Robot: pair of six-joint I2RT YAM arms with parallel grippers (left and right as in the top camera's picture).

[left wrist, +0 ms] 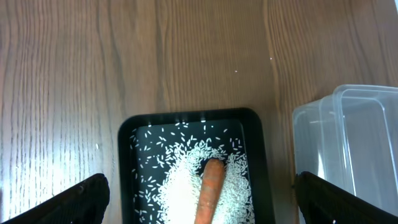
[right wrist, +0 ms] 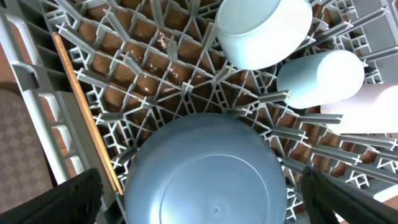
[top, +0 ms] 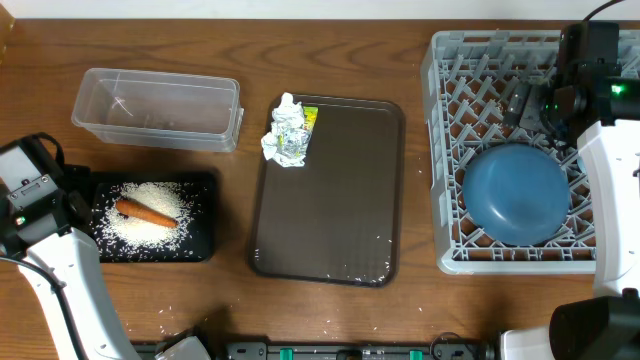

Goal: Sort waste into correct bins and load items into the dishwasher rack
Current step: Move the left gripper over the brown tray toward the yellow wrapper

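The black tray (top: 203, 243) holds a heap of rice (top: 165, 232) with a carrot (top: 145, 211) on it. My left gripper (left wrist: 200, 199) is open high above this tray's left edge, beside the carrot (left wrist: 211, 180) and rice (left wrist: 177, 190). The clear box (top: 155, 105) is empty. Crumpled white paper with a yellow-green wrapper (top: 288, 132) lies on the brown tray's far left corner. The grey rack (top: 437, 150) holds the blue plate (top: 515, 193). My right gripper (right wrist: 211, 196) is open and empty above the plate (right wrist: 211, 174). A light blue bowl (right wrist: 264, 28), cups (right wrist: 320, 78) and a chopstick (right wrist: 84, 112) sit in the rack.
The dark brown serving tray (top: 330, 200) lies between the bins and the rack. The clear box (left wrist: 354, 143) stands just right of the black tray in the left wrist view. A few loose rice grains lie on the brown tray near its front edge (top: 165, 312).
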